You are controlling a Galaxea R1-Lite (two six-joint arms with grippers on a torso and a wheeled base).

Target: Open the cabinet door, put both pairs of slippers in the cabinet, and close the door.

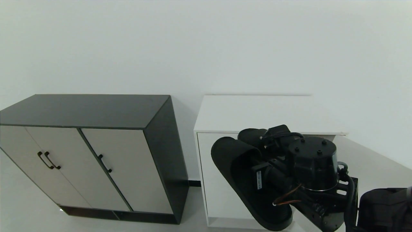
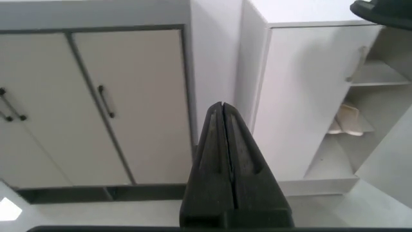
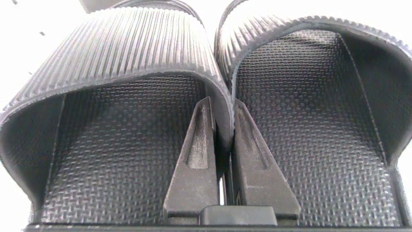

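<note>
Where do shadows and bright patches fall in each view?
Head view: even, soft light; a grey shadow lies on the wall between the dark cabinet and the white cabinet. Left wrist view: a bright patch on the floor. Right wrist view: the slippers are shaded under their straps.

The right arm [image 1: 312, 167] comes up from the lower right corner of the head view, bent forward and inward, with its round black wrist housing [image 1: 311, 161] uppermost and a cable looping beside it. The right gripper [image 3: 222, 119] is clamped on a pair of black slippers [image 1: 238, 161], which it holds in the air, tilted. Its two fingers [image 3: 193, 161] reach into the two slipper openings, one in each, and pinch the adjoining strap walls between them. The left gripper [image 2: 223, 113] points forward, its two dark fingers pressed flat against each other along their whole length, with nothing between them.
</note>
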